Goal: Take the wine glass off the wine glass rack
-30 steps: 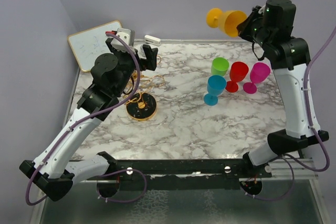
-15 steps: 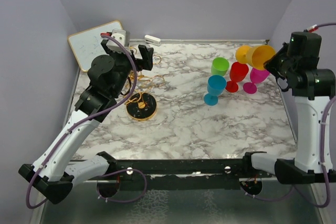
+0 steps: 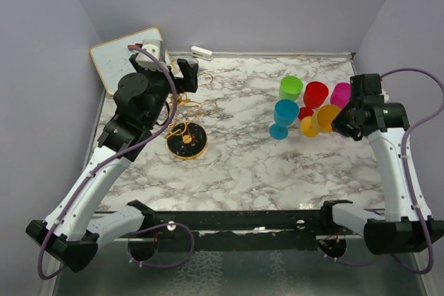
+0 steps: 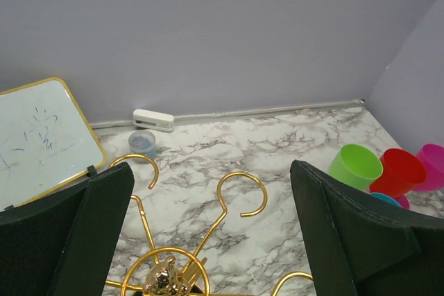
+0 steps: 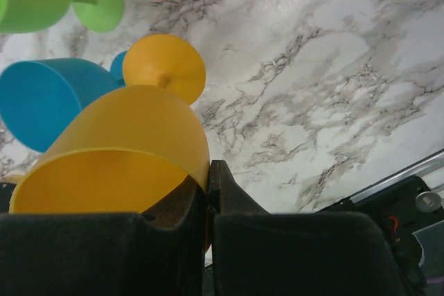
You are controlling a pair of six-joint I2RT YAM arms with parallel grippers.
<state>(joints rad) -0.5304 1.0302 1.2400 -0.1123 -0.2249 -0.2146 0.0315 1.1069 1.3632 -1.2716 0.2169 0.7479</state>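
A white marble table veined in grey fills the view from above, with two white and black robot arms rising from its near edge. The left gripper hangs high over the far left of the table with its jaws spread wide and nothing between them. The right gripper is low over the right side, its fingers pressed shut on the rim of an orange wine glass. The glass lies tilted on its side, its round foot pointing away from the fingers; whether it touches the table cannot be told. A gold-framed whiteboard leans against the wall behind and left of the left gripper. Directly under that gripper stands the wine glass rack, gold wire hooks spreading from a central post on a round black base, well apart from the held glass. Just beyond the right gripper four plastic glasses stand upright in a cluster: blue beside the orange foot, then green, red and magenta. Ahead of the left gripper, by the back wall, sit a white block and a small bluish cup.
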